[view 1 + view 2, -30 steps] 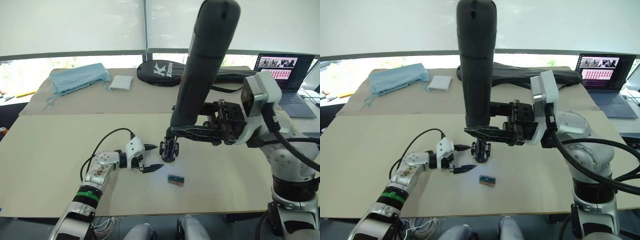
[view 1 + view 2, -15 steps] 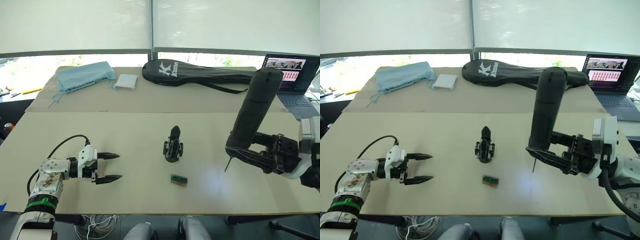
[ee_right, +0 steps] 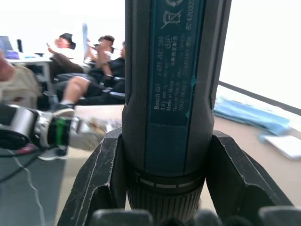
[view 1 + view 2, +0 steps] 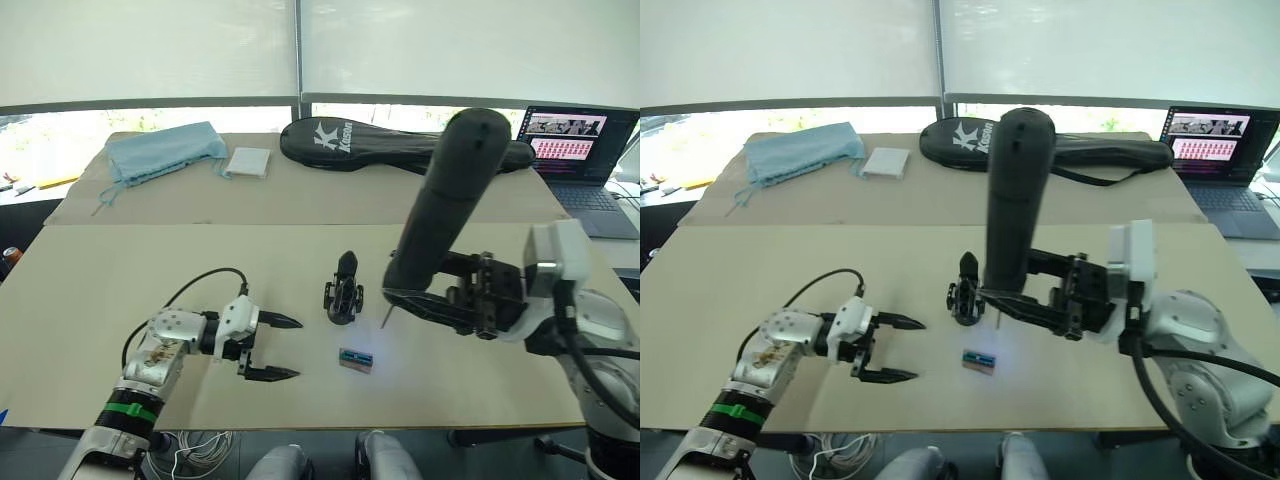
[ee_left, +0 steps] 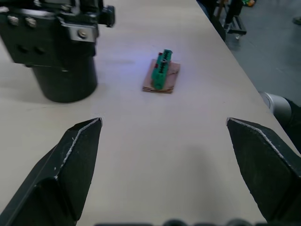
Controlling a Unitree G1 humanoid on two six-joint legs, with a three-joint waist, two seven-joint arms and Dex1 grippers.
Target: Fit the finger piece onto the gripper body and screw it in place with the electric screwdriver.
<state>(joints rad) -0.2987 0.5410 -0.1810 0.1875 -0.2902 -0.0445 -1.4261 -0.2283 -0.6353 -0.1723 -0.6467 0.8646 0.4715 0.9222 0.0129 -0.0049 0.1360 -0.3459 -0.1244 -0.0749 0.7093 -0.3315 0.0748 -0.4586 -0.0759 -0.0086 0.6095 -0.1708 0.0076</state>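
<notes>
We find the left gripper [image 4: 283,347] spread wide and empty, low over the table [image 4: 90,290]. The gripper body [image 4: 343,294] stands near its right, a green block [image 4: 355,359] just in front. Right of these, the right gripper [image 3: 164,188] clamps the electric screwdriver [image 4: 440,200], bit tip beside the body.

office lab, laptop [image 4: 582,150], seated people [image 3: 89,70]
</notes>
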